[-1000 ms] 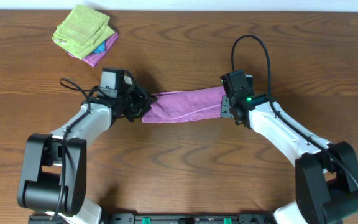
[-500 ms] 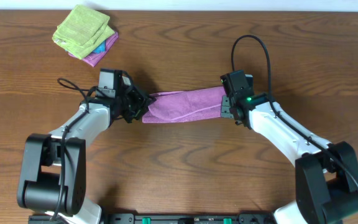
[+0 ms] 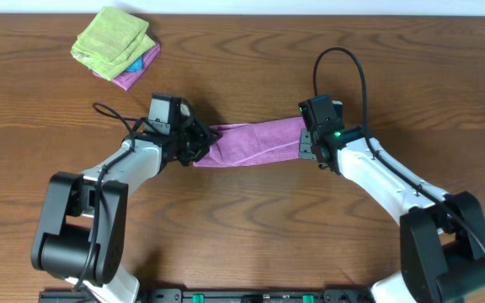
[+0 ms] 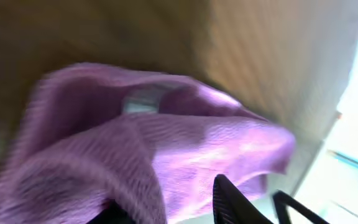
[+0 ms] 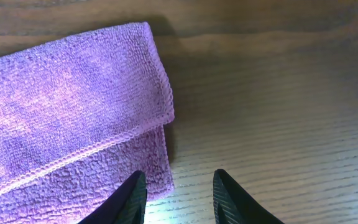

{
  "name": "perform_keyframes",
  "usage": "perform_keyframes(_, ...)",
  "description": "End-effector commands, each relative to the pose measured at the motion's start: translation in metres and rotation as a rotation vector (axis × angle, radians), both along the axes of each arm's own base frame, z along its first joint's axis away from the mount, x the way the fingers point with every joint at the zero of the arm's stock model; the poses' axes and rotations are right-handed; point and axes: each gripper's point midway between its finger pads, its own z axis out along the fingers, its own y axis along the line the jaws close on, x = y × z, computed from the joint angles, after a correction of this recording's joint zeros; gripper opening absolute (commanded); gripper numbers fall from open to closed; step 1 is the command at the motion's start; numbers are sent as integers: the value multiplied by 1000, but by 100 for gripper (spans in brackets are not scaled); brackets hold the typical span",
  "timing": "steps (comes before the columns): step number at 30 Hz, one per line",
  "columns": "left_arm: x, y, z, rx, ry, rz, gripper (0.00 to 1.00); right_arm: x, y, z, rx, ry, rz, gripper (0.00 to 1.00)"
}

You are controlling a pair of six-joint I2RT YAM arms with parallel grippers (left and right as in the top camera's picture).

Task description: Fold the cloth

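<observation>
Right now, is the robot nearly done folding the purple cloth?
About halfway. The purple cloth already lies doubled into a long strip, two layers showing at its right end. The left claw grips the bunched left end; the right claw sits open. Folding end to end is left.

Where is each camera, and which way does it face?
Overhead: above the table, facing down; both arms and the cloth show.
Left wrist: on the left gripper, close on the bunched cloth, blurred; a dark finger shows.
Right wrist: on the right gripper, facing down at the cloth's end; two fingers show.
All share the cloth.
</observation>
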Motion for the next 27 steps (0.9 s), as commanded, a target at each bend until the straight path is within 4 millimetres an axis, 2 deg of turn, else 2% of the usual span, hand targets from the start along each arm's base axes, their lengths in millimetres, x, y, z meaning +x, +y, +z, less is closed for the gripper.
perform_keyframes(1, 1, -15, 14, -109, 8, -33, 34, 0, 2, 0, 1, 2, 0, 36)
perform_keyframes(8, 1, -29, 32, -223, 12, -57, 34, 0, 3, 0, 2, 2, 0, 36)
perform_keyframes(13, 7, -26, 36, -238, -6, -43, 34, 0, 2, 0, 1, 4, 0, 36)
perform_keyframes(27, 35, 54, 50, -333, -28, 110, 34, -6, 5, -3, 16, 34, 9, 36)
